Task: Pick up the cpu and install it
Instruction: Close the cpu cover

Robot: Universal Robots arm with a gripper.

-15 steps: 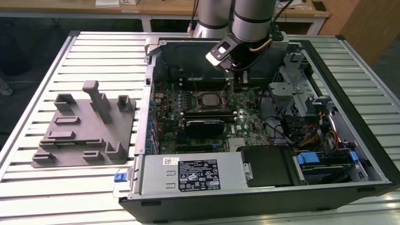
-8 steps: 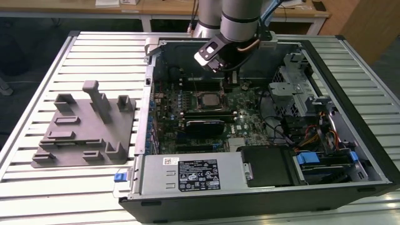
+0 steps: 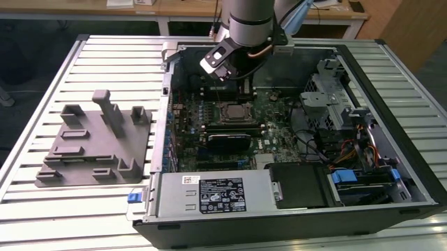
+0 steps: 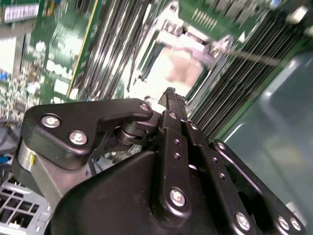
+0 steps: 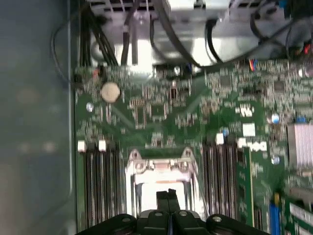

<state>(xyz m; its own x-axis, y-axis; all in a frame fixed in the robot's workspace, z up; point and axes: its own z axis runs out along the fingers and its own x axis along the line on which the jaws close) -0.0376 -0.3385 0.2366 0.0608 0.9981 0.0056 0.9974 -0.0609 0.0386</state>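
A grey fixture (image 3: 91, 144) is seen well off to the exterior view's left of the socket (image 3: 218, 116). The cpu (image 3: 234, 111) is seated inside the socket. The gripper (image 5: 168, 193) is held close over the socket, its fingers pressed together with nothing gripped between them.

At the upper middle of the exterior view stands the arm (image 3: 248, 21), a thick silver-grey tube with a copper-coloured cable (image 3: 260, 50) curling beside it and a white-and-black box (image 3: 215, 61) at the wrist. In the second wrist view its hand (image 4: 174, 96) is matt black. It is built of chunky plates dotted with shiny silver screws (image 4: 177, 197) and ends in slim ridged fingers (image 4: 167, 98).
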